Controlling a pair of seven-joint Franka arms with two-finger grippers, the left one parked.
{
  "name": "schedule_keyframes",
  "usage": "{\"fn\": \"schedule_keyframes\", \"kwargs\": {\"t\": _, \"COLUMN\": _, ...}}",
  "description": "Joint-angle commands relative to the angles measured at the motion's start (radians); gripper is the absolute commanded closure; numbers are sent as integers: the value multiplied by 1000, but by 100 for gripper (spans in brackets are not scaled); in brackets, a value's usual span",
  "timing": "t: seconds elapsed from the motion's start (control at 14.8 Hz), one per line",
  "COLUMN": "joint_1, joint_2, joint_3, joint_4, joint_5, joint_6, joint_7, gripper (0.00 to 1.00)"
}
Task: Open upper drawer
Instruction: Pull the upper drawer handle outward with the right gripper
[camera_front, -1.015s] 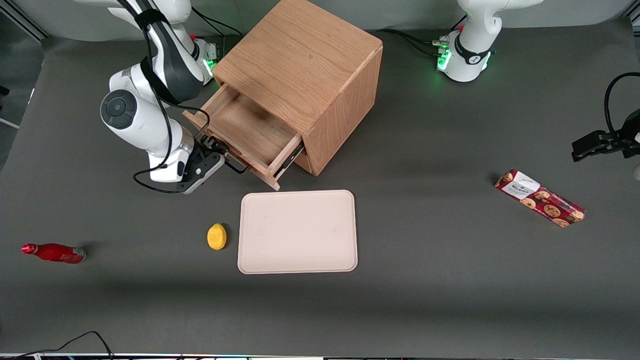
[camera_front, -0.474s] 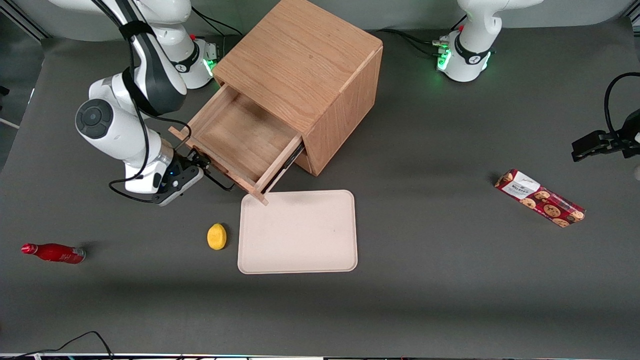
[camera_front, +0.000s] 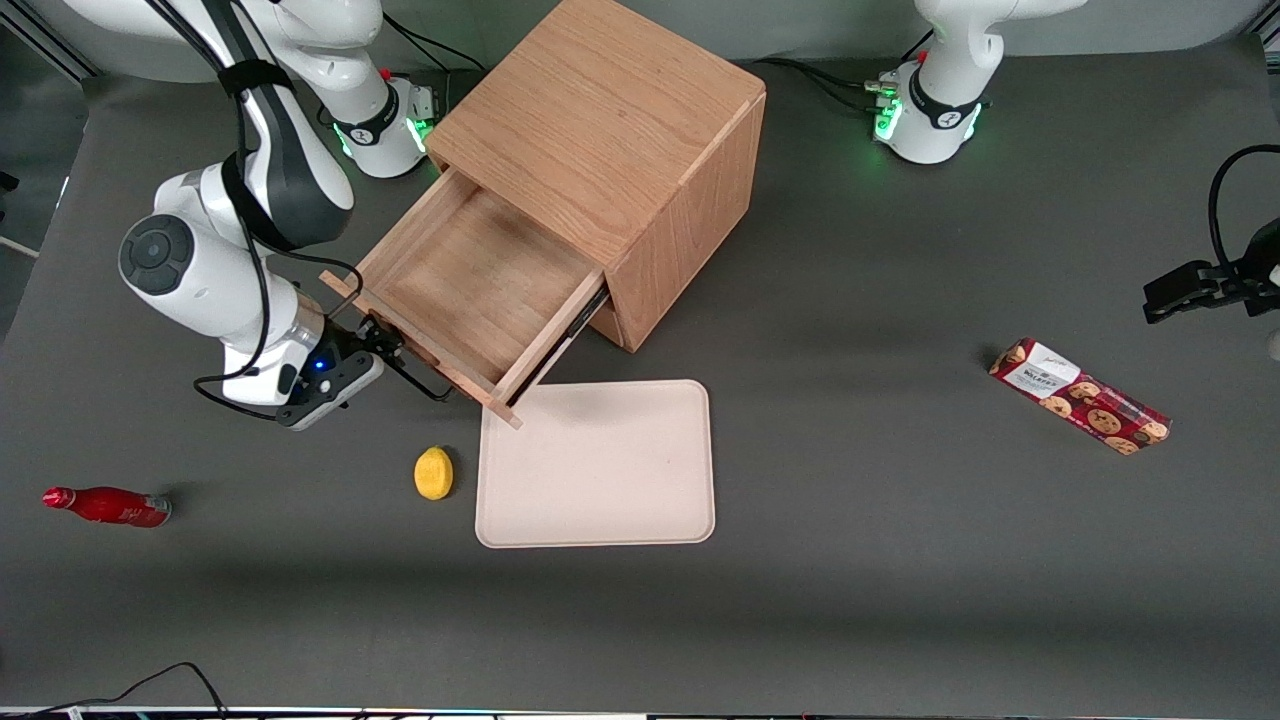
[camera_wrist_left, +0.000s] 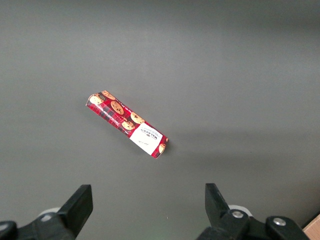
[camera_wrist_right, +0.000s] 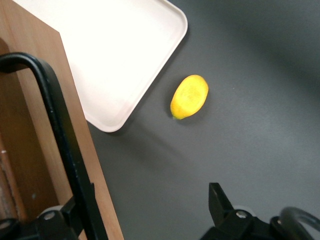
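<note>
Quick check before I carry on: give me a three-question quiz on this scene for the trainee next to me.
1. True or false: the upper drawer is shut.
2. The gripper is at: A) the drawer's black handle; B) the cookie pack; C) the red bottle.
3. Which thing lies on the table beside the tray, toward the working arm's end?

Key:
1. False. It stands pulled far out of the cabinet, and its inside is bare.
2. A. The open fingers sit at the handle.
3. The lemon.
</note>
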Motion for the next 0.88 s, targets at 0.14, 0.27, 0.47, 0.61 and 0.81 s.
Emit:
{"fn": "schedule_keyframes", "kwargs": {"t": 0.14, "joint_1": -6, "joint_2": 47, "joint_3": -10, "joint_4": 63, "joint_5": -26, "joint_6": 12, "joint_7": -4, "gripper": 0}}
{"fn": "schedule_keyframes", "kwargs": {"t": 0.27, "joint_1": -6, "joint_2": 52, "joint_3": -18, "joint_4": 75, "joint_5": -28, "joint_6": 12, "joint_7": -4, "gripper": 0}}
{"fn": "schedule_keyframes", "kwargs": {"t": 0.47, "joint_1": -11, "joint_2": 59, "joint_3": -19, "joint_4": 86, "joint_5": -29, "joint_6": 12, "joint_7": -4, "gripper": 0}}
{"fn": "schedule_keyframes", "kwargs": {"t": 0.61, "joint_1": -12, "joint_2": 65, "joint_3": -24, "joint_4": 92, "joint_5": -35, "joint_6": 12, "joint_7": -4, "gripper": 0}}
{"fn": "schedule_keyframes", "kwargs": {"t": 0.81, "joint_1": -12, "joint_2": 67, "joint_3": -24, "joint_4": 98, "joint_5": -37, "joint_6": 12, "joint_7": -4, "gripper": 0}}
